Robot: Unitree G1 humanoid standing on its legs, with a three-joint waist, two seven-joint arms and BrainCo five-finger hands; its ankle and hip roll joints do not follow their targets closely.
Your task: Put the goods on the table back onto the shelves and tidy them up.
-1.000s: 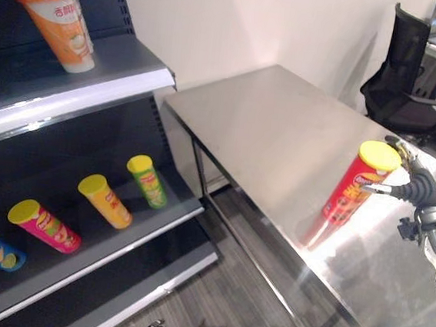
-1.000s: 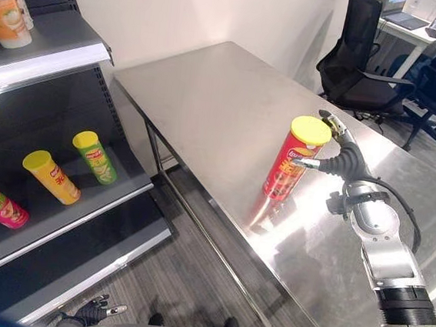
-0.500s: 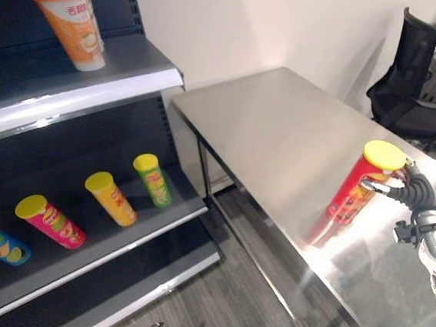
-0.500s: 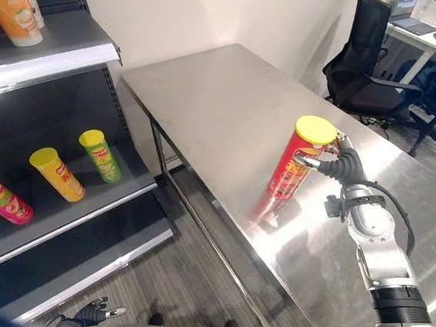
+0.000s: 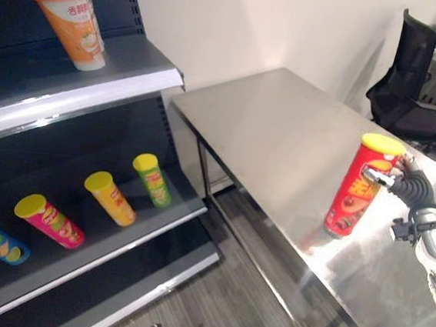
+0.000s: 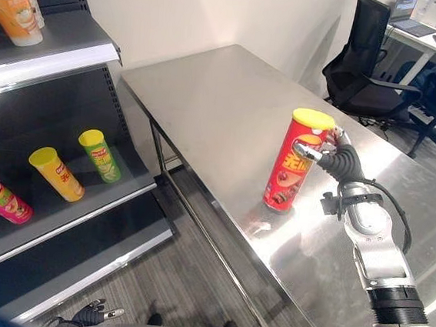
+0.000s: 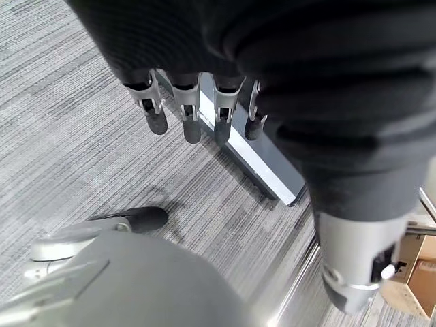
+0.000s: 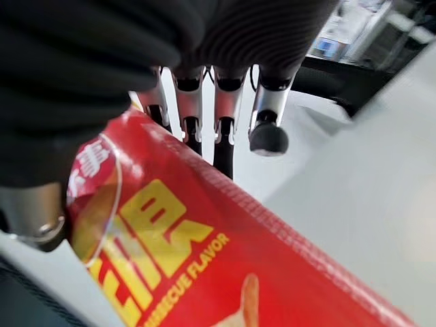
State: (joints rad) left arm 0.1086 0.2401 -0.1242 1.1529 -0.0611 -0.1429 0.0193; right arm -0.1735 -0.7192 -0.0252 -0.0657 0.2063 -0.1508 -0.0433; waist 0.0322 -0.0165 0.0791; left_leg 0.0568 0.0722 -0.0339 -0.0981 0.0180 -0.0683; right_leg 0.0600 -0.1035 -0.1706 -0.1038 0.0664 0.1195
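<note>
The red can (image 6: 291, 160) is held just above the table (image 6: 231, 103) near its front edge. The right hand (image 6: 329, 152) grips its upper part, fingers (image 8: 224, 113) curled round the far side. The left hand (image 7: 197, 102) hangs over the floor, fingers relaxed and holding nothing. Four cans stand on the shelf below the cup.
</note>
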